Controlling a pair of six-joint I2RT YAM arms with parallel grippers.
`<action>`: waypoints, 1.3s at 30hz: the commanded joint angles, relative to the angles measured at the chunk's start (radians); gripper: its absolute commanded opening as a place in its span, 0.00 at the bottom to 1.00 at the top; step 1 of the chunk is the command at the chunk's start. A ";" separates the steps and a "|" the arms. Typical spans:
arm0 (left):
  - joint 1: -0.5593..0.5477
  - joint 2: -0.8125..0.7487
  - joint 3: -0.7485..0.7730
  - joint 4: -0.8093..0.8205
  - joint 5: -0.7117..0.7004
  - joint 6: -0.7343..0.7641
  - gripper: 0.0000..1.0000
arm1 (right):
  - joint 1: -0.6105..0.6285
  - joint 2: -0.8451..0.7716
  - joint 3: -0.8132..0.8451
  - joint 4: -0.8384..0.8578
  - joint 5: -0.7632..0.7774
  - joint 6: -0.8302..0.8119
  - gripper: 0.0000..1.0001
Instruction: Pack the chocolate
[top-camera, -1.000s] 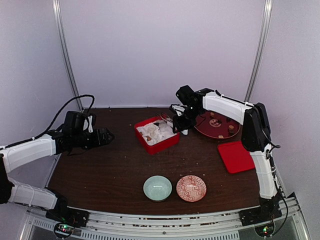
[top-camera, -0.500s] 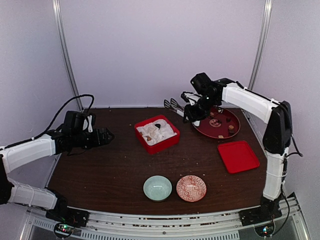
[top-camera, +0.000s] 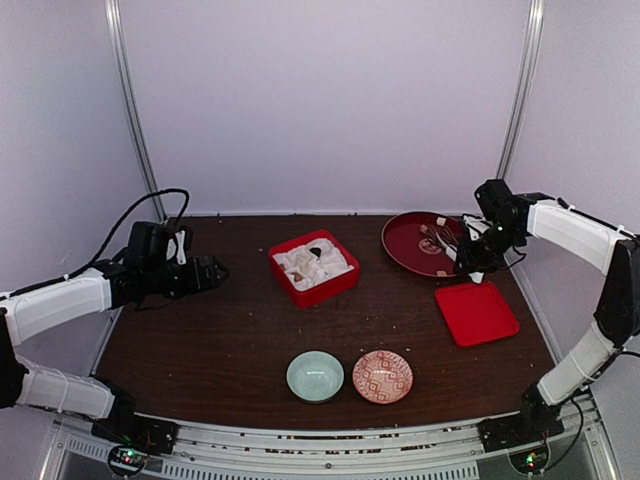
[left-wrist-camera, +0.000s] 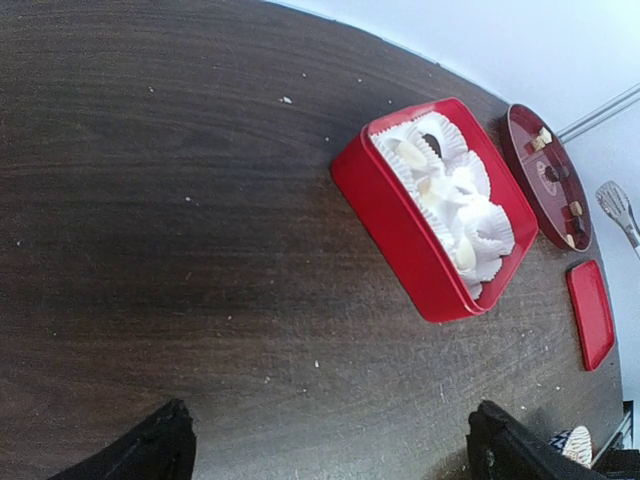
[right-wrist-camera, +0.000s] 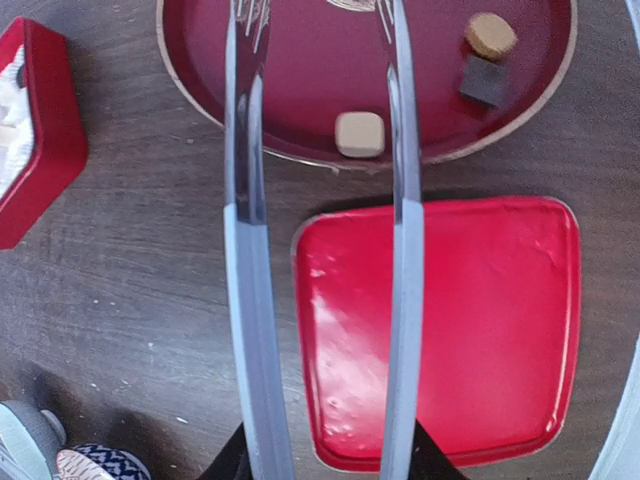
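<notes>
Three small chocolate pieces (right-wrist-camera: 359, 133) (a tan cube, a tan round, a dark cube) are counted on the round dark-red plate (right-wrist-camera: 310, 70); others may be cut off by the frame. Over the plate's near rim, slim silver metal tongs (right-wrist-camera: 245, 150) are clasped in the right hand (top-camera: 470, 255), tips apart and empty. A pick-up is judged to be in hand: next, the tips need lowering astride one piece, then squeezing. Left of the plate stands one square red box (left-wrist-camera: 400, 235) of white paper cups (left-wrist-camera: 480, 225), one dark piece inside. Just nearer than the plate lies one flat red lid (top-camera: 477, 312). Nearer and leftward, two bowls rest on the dark wooden bench (top-camera: 220, 340): a pale green bowl (top-camera: 315, 375) and a red patterned bowl (top-camera: 382, 376). Far left, the left hand (top-camera: 210, 272) is held wide, empty.
</notes>
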 joint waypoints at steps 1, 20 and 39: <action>0.007 0.014 0.017 0.057 0.022 0.002 0.98 | -0.062 -0.103 -0.080 0.015 0.055 0.025 0.36; 0.008 0.001 -0.035 0.099 0.026 -0.029 0.98 | -0.207 0.029 -0.115 0.078 -0.090 0.032 0.38; 0.007 0.008 -0.046 0.112 0.020 -0.029 0.98 | -0.215 0.063 -0.044 0.053 -0.023 0.029 0.39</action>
